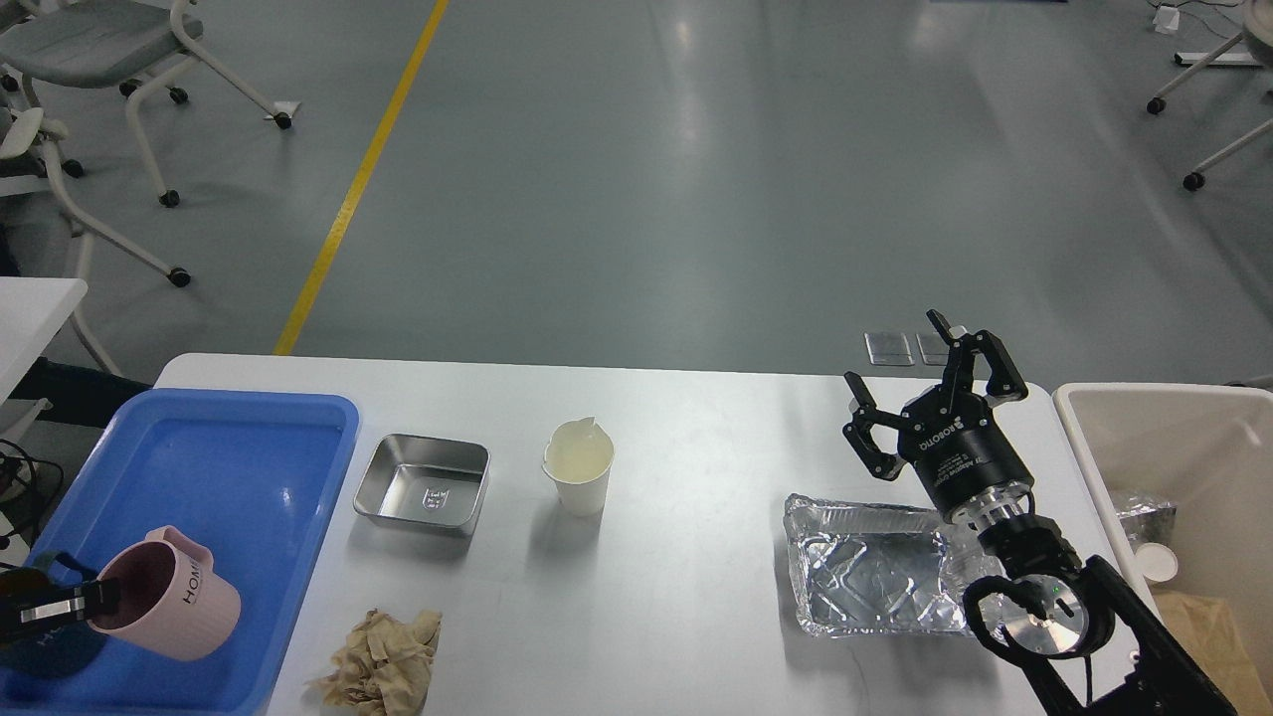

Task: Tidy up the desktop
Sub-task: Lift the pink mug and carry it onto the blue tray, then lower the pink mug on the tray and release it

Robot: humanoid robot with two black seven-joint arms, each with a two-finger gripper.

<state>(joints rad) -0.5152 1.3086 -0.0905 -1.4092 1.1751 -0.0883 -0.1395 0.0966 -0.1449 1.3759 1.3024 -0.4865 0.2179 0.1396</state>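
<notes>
Left pincer (pixel 94 600) clamped on the rim of the pink mug (pixel 169 595), low over the blue tray (pixel 249 447) at the near left corner of the worktop (pixel 696 447) — we judge this a set-down. We should seat the base flat beside the dark blue mug (pixel 45 646) before releasing. Right pincer (pixel 930 388) apart, empty, above the foil tray (pixel 875 577) near the right edge.

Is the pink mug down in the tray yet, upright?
Cannot tell if it's down. The pink mug is over the blue tray, tilted with its mouth toward the left gripper, which pinches its rim.
</notes>
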